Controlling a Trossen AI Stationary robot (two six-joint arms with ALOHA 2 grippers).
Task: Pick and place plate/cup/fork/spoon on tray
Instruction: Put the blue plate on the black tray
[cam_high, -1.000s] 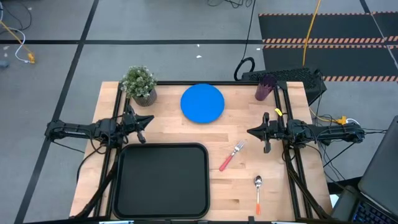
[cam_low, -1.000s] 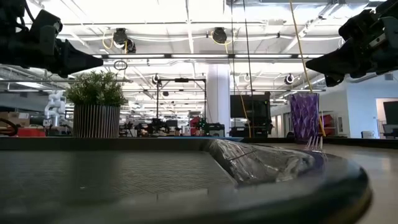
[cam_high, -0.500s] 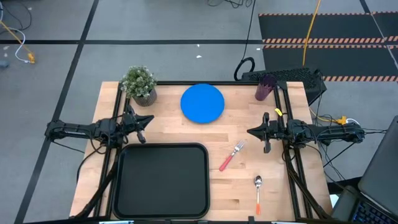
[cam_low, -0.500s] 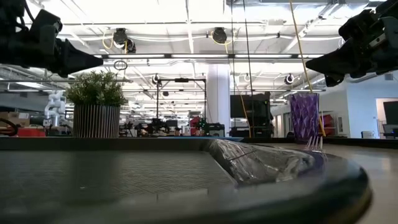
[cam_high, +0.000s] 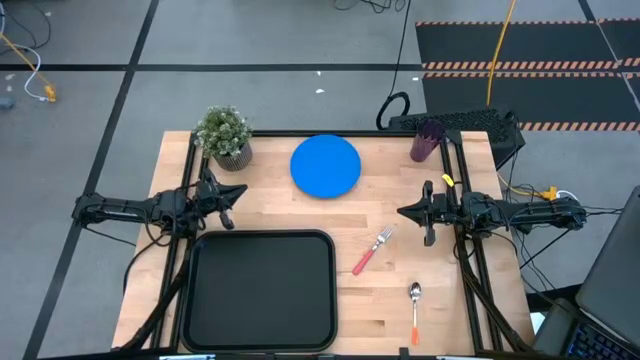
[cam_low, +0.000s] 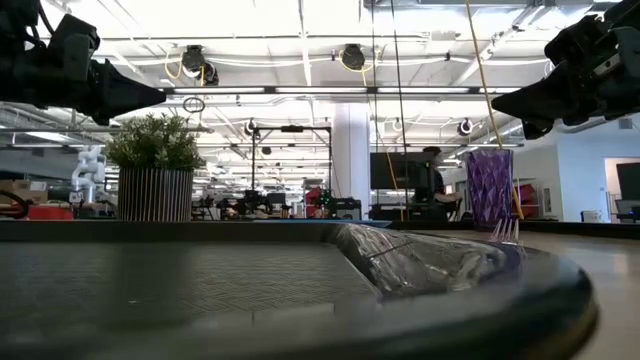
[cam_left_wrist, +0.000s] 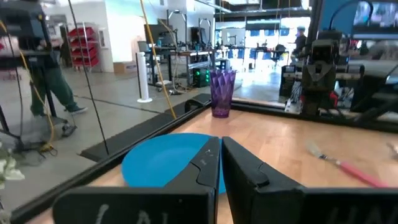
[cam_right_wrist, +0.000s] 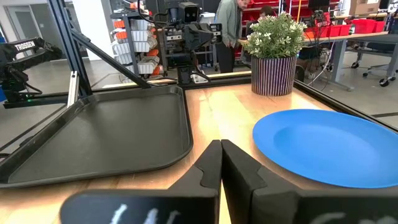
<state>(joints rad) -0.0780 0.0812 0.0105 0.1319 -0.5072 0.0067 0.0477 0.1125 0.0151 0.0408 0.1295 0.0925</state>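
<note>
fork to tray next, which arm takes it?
Right, probably. The right gripper hangs shut just beside the fork; the left gripper, also shut, sits across the table past the tray.

High view: overhead, straight down on the whole table (cam_high: 400, 300).
Low view: tabletop level, tray (cam_low: 300, 300) rim close.
Wrist views: facing inward; both show the plate (cam_left_wrist: 165, 163).

In the low view, the tray (cam_low: 300, 300) rim hides the plate, spoon and most of the fork (cam_low: 508, 232).
</note>
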